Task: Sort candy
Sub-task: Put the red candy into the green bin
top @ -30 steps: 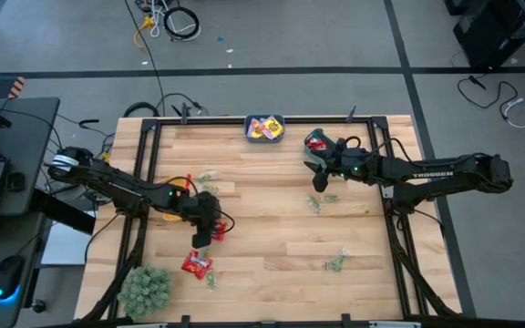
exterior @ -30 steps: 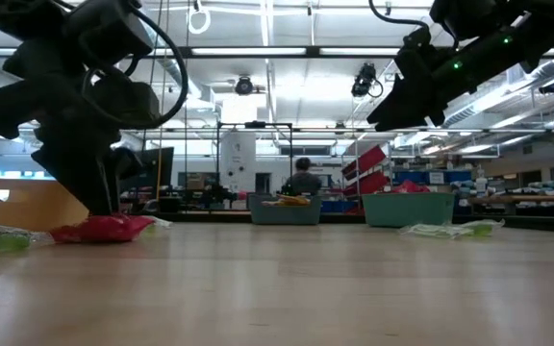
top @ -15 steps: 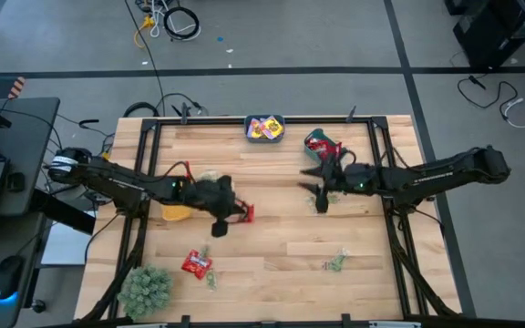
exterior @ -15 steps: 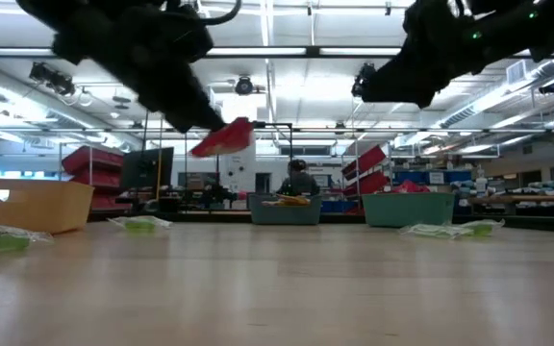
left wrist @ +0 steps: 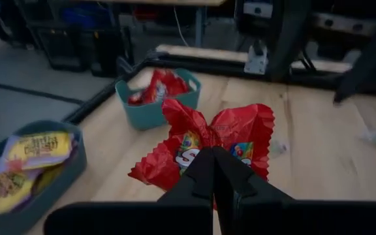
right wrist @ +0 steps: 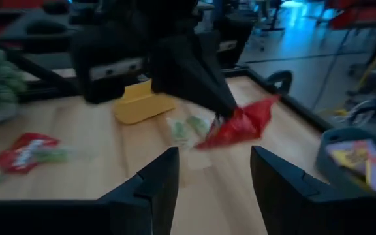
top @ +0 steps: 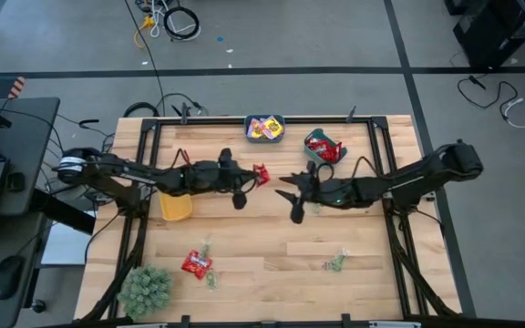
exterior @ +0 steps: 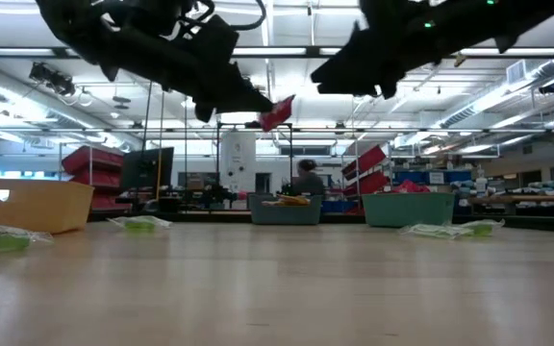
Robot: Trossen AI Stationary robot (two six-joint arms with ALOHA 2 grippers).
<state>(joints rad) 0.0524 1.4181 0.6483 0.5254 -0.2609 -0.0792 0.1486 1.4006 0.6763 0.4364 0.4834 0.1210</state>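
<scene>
1. Left hand (top: 249, 182): closed on a red packet (top: 261, 175), pinching it by the middle so that both crinkled ends flare out past the fingertips. The low view shows the packet (exterior: 276, 111) held well above the worktop (top: 272, 246).
2. Right hand (top: 292, 193): fingers apart and holding nothing. It faces the left hand from just across the gap, with the carried packet between the two.
3. Step in hand, as judged: carrying one red sweet toward its bin. The teal bin (left wrist: 155, 108) ahead of the left hand already holds red packets; a second bin (left wrist: 34, 173), off to the side of that hand, holds yellow ones.
4. Next move, as judged: pass the packet from the left hand to the right hand. The right hand stands close, ready to take it.
5. Candy not yet sorted: another red packet (top: 196, 264) lies well away from the left hand, near the green plant ball (top: 145, 288); pale green pieces (top: 335, 262) lie beyond the right hand.
6. Hard to make out: the right wrist view is blurred, so the print on the packets cannot be read there. The yellow bin (top: 175, 206) sits partly under the left arm, its contents hidden.
</scene>
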